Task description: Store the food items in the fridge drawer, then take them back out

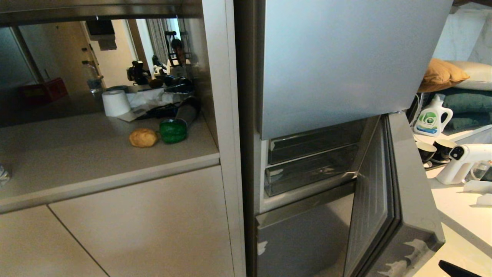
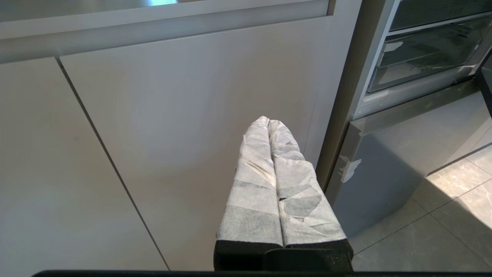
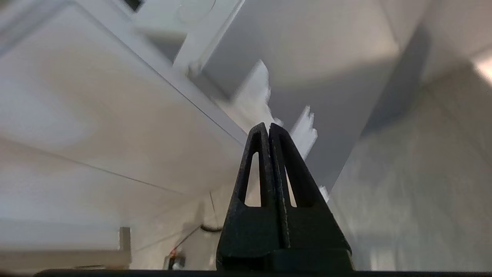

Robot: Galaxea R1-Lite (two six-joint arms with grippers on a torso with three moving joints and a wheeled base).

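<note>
both tools sit outside most of the head view; only a black tip of the right tool (image 1: pixel 457 268) pokes in at the bottom right corner. on the worktop (image 1: pixel 77 161) left of the fridge, the tan potato (image 1: pixel 143 137) lies touching the green bell pepper (image 1: pixel 173 130), with a white paper roll (image 1: pixel 115 102) behind them. the fridge door (image 1: pixel 380 200) stands swung open to the right, and the clear bins (image 1: pixel 307 161) inside look to hold nothing, though glare hides part of them. a detergent bottle (image 1: pixel 434 115) stands on a white worktop further right.

left wrist view: the left tool (image 2: pixel 268 121), wrapped in white cloth, has its fingers pressed together with nothing between them, pointing at a beige cabinet door (image 2: pixel 184 127) beside the fridge's lowest panel (image 2: pixel 392 161).

right wrist view: the right tool (image 3: pixel 266 127) has its black fingers pressed together, pinching nothing, tilted and aimed toward white tape strips (image 3: pixel 303 132) on a blurred grey panel.
</note>
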